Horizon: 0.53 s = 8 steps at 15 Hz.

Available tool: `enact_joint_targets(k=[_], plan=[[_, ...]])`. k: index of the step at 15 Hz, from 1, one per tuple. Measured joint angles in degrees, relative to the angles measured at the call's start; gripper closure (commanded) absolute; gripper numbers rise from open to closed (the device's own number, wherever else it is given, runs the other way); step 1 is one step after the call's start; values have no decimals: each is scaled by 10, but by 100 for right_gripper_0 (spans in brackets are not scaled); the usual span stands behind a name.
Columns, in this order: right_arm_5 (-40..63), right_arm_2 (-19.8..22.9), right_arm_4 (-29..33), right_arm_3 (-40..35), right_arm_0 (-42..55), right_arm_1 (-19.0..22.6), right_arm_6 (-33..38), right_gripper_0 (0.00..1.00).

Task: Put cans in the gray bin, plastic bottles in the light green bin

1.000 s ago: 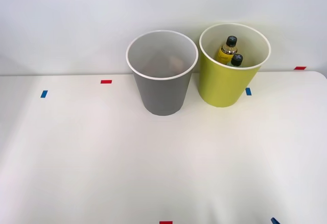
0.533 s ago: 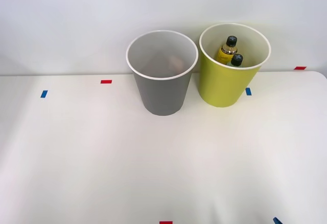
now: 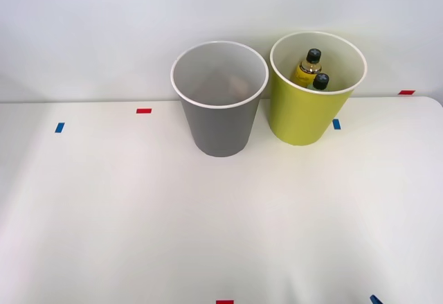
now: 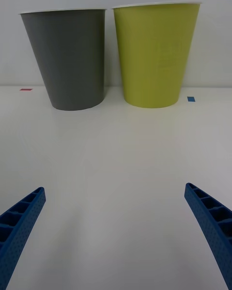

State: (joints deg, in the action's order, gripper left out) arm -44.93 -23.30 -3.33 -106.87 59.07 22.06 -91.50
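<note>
A: Front view: what stands on the white tabletop [image 3: 221, 221]?

B: Two round tapered plastic bins with white rims, side by side at the far edge near the pale wall. The gray bin [image 3: 220, 127] is to the robot's left; the light green bin [image 3: 304, 117] is just beside it on the right. Whether their rims touch cannot be told.

A: Where are the plastic bottles?

B: Two small bottles with black screw caps stand inside the light green bin. The one with the yellow-amber body [image 3: 307, 68] is farther back; the second, darker bottle [image 3: 320, 82] is just in front of it, with little more than its cap visible.

A: And the slim drink can?

B: A faint pinkish shape [image 3: 237, 82] shows low inside the gray bin against its pale inner wall; it is too dim to identify with certainty.

A: What else marks the tabletop?

B: Small pieces of red tape [image 3: 144, 111] and blue tape [image 3: 59, 127] lie scattered around the edges.

A: Right wrist view: how do the jaws stand?

B: The right gripper [image 4: 116, 232] is released. Its blue ribbed fingers [image 4: 21, 222] are spread wide apart over bare tabletop, holding nothing, well short of both bins, which it faces from a low position.
</note>
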Motion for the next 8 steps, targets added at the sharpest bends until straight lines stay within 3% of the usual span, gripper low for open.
enact_joint_targets(k=[8], plan=[[0,0,0,0,0,0,0,0]])
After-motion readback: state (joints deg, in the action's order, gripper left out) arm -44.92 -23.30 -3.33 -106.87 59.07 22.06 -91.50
